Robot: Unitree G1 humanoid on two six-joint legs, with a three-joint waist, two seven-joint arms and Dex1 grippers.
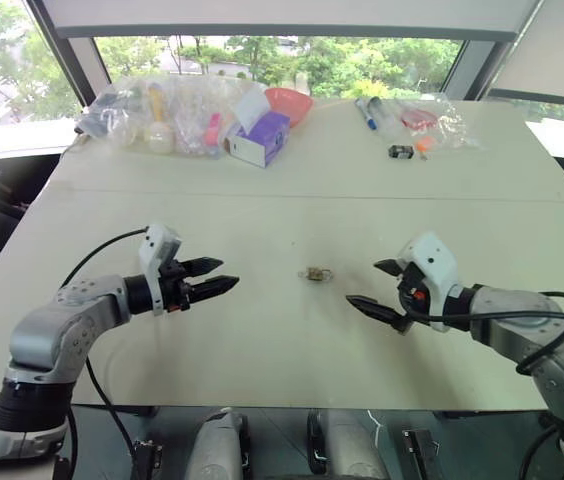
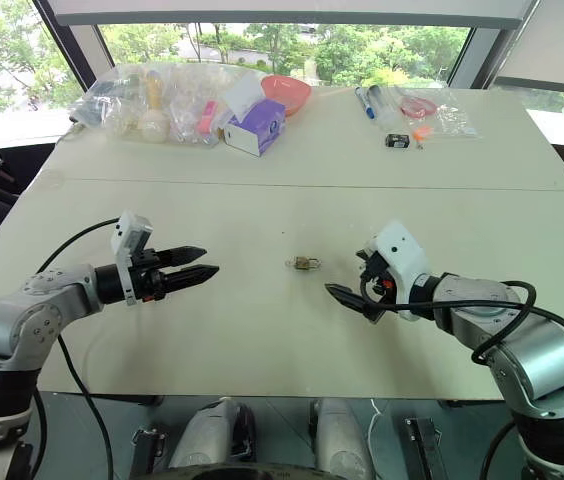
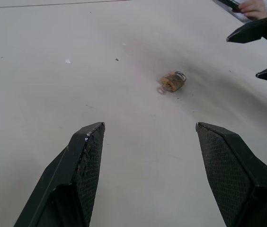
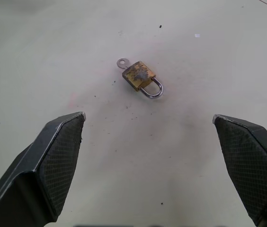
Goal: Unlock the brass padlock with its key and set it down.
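Note:
The brass padlock (image 4: 140,77) lies flat on the white table (image 1: 262,340), between my two grippers, nearer the right one and touching neither. Its silvery shackle loops back into the body. The key (image 4: 122,62) shows as a small silvery head sticking out of the padlock's base. My left gripper (image 1: 228,273) hovers to the left of the padlock, open and empty, pointing at it. My right gripper (image 1: 362,282) hovers to the right, also open and empty, with the padlock (image 1: 315,273) a short way ahead of its fingertips.
At the table's far left lie clear plastic bags (image 1: 152,110), a purple-and-white box (image 1: 260,138) and a red bowl (image 1: 289,103). At the far right are a bag with markers (image 1: 417,115) and a small black-and-grey block (image 1: 400,151). A person's hand (image 3: 253,7) is at the table's right side.

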